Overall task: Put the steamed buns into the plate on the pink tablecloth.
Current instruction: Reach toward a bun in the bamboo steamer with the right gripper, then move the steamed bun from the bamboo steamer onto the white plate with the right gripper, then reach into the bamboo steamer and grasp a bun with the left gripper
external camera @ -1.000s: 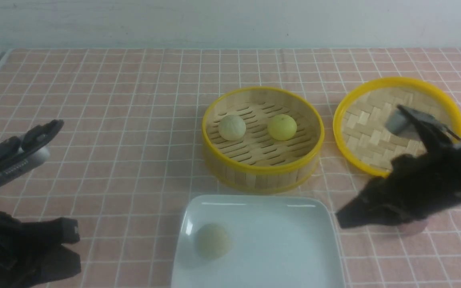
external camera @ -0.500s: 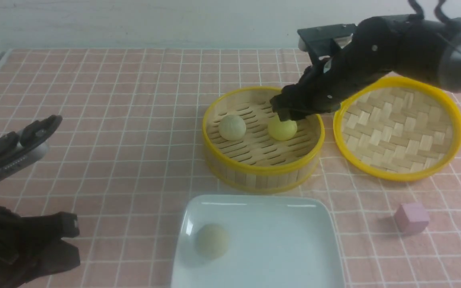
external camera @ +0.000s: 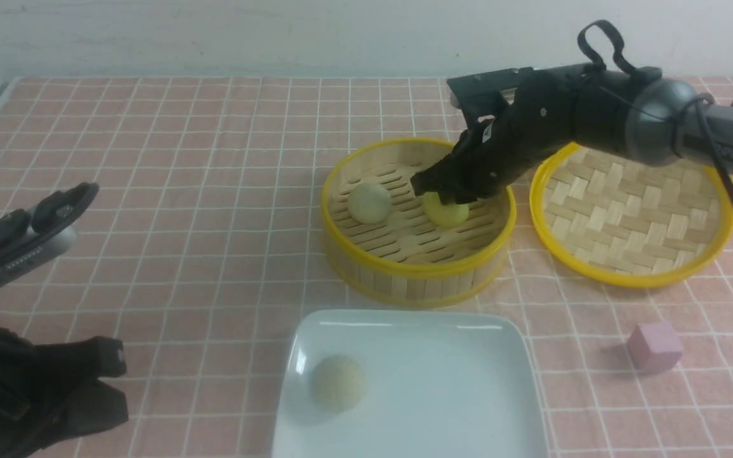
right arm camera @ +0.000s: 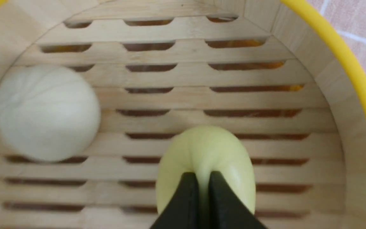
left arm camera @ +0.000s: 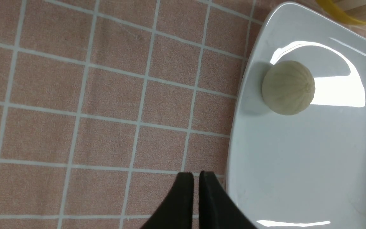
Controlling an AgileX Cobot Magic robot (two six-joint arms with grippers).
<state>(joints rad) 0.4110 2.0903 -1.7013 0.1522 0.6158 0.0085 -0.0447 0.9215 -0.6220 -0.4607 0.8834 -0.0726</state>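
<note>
Buns (external camera: 369,202): where is each one? — Operator

You see three. One cream bun (external camera: 338,383) lies on the white plate (external camera: 443,343), near its left rim. A second cream bun (external camera: 369,202) and the yellow-green bun (external camera: 448,213) are inside the round steamer (external camera: 404,270), which stands behind the plate on the pink cloth (external camera: 214,191). — Technician

And the grippers? — Operator

Check the right gripper (right arm camera: 202,176) first. Its jaws are clenched on the yellow-green bun, with the tips pressed into it. The left gripper (left arm camera: 196,178) hangs over the cloth just beside the plate's rim. Its jaws stand nearly together, with a thin slit between them, and grasp nothing. The woven lid (external camera: 634,216) lies right of the steamer, with the pink cube (external camera: 654,345) in front of it. — Technician
</note>
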